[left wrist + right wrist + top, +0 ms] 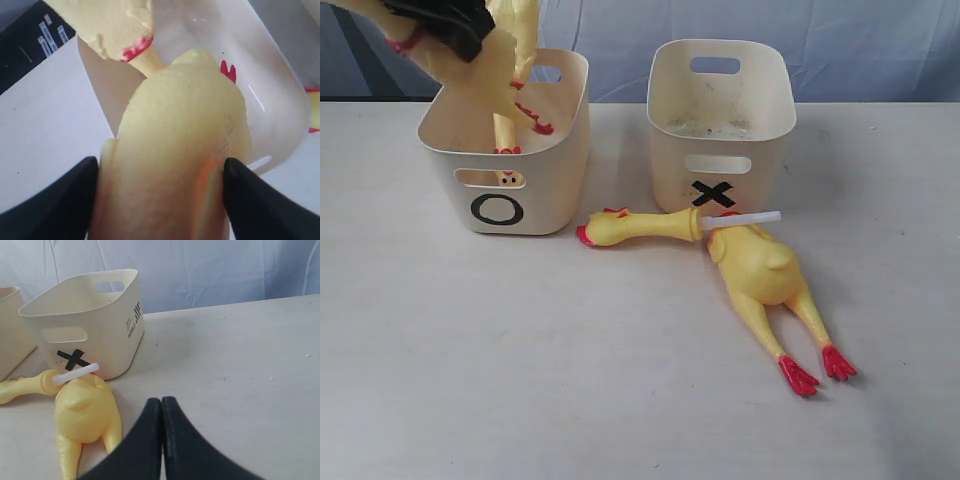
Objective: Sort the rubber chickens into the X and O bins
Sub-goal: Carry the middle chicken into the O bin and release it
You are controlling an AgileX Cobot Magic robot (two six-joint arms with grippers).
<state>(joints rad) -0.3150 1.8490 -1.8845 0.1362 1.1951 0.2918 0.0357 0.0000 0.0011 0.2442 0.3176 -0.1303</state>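
Pinching a yellow rubber chicken (185, 125) by its body, the jaws of the left gripper (160, 162) are clamped on both sides of it, up over the O bin (550, 170). The held chicken hangs down toward the bin opening. A second chicken (115, 25) with a red neck band is also at that bin; can't tell if it rests inside or hangs. A small yellow head shows through the O bin's front handle cut-out. The right gripper (161, 405) has its jaws pressed together, empty, low over the bare surface (520, 380). The third chicken (755, 265) lies flat on the surface just in front of the X bin (760, 150), red feet pointing away from the bins, with the white stick (740, 221) of a separate chicken-head toy across its neck. Bins stand side by side, apart; the X bin looks empty.
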